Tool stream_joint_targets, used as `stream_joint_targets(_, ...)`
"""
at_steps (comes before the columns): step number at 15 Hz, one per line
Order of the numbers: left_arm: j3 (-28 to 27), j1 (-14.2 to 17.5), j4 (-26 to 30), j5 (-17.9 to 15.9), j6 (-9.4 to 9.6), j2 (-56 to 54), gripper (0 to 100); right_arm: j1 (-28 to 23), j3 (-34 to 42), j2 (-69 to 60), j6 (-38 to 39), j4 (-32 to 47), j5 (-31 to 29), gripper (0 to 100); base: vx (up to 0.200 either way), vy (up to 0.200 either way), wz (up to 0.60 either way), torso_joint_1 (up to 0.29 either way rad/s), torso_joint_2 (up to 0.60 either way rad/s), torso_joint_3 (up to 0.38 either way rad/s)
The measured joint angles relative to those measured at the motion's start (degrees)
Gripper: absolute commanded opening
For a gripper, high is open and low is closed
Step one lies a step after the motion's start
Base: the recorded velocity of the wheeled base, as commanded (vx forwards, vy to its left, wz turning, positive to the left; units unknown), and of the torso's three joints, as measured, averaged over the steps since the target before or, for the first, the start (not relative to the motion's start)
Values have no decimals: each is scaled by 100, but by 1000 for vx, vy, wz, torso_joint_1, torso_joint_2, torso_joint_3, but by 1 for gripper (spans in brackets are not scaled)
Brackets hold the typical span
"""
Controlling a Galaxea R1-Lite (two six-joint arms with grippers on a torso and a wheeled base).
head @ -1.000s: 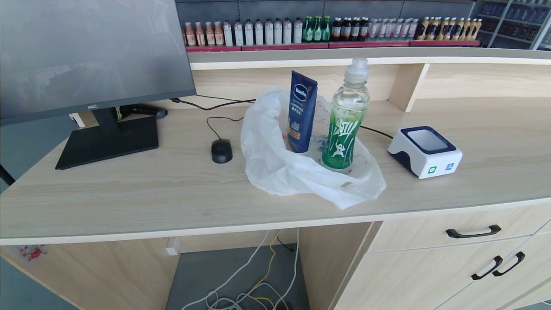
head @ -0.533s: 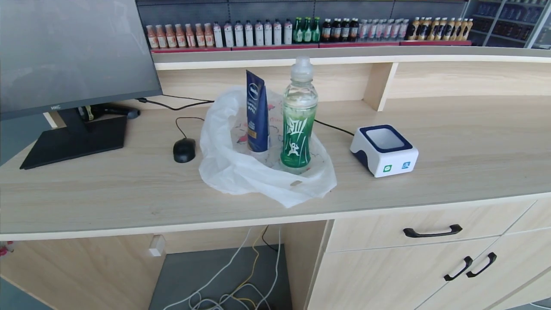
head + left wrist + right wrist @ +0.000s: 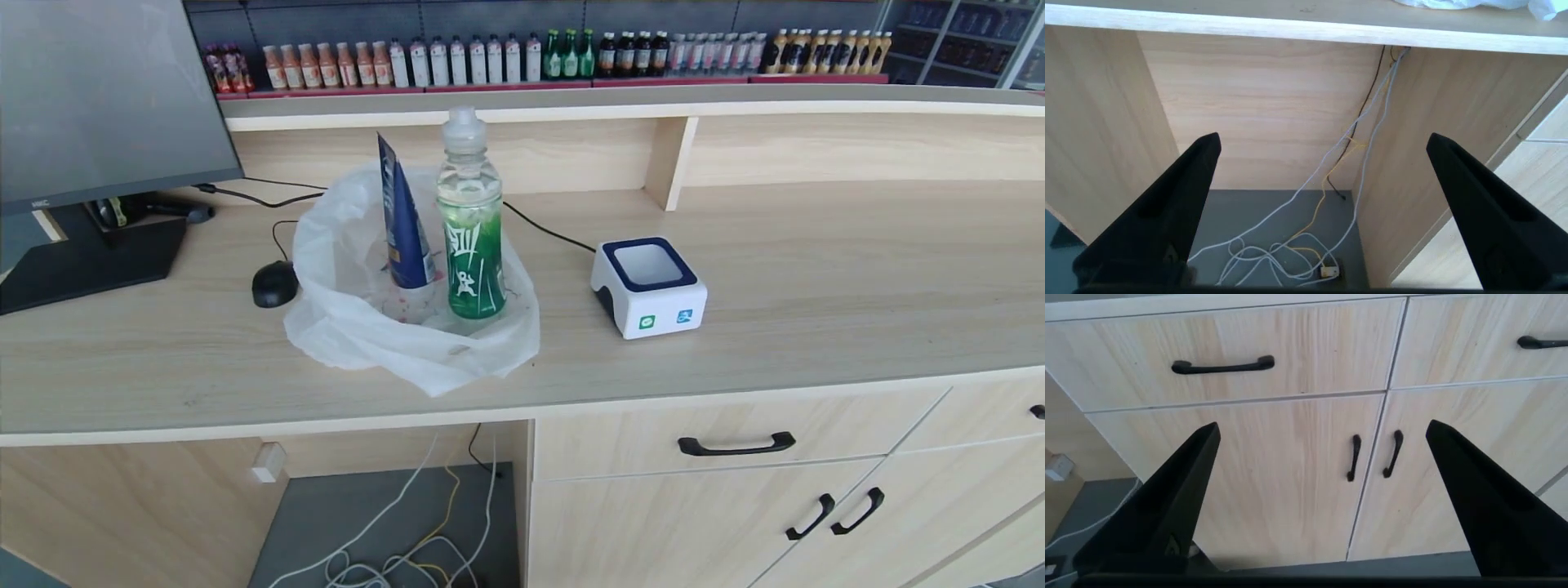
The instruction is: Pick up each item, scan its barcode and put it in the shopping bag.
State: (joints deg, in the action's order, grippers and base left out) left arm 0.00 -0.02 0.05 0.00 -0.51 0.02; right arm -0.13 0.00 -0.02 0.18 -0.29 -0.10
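Counter (image 3: 816,269), monitor (image 3: 98,90) cut off; tube (image 3: 400,220) foot veiled by bag (image 3: 343,327)

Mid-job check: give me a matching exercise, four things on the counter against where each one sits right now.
Things:
1. green drink bottle
2. blue tube
3. barcode scanner
4. mouse

Places:
A. on the bare counter, to the robot's right of the shopping bag
B. upright in the bag, on the scanner's side
C. on the counter between the bag and the monitor stand
D. in the bag, on the mouse's side

Pairs: 1-B, 2-D, 3-A, 4-C.
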Motion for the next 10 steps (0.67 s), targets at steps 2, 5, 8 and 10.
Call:
stream_joint_targets(2,0,2,-5,0,0,0,100,4,0,0,2,9,-1,100,0,-200,0,0,0,5)
stream_joint_targets(5,0,2,-5,0,-4,0,100,2,0,0,9,5,0,100,0,-200,0,2,2,5)
stream_joint_targets(8,0,2,-5,0,0,0,100,4,0,0,48,5,0,100,0,-67,0,1,2,1)
stream_joint_targets(10,0,7,-5,-2,2,0,100,9,-2,0,57,9,-1,100,0,0,0,0,0,0)
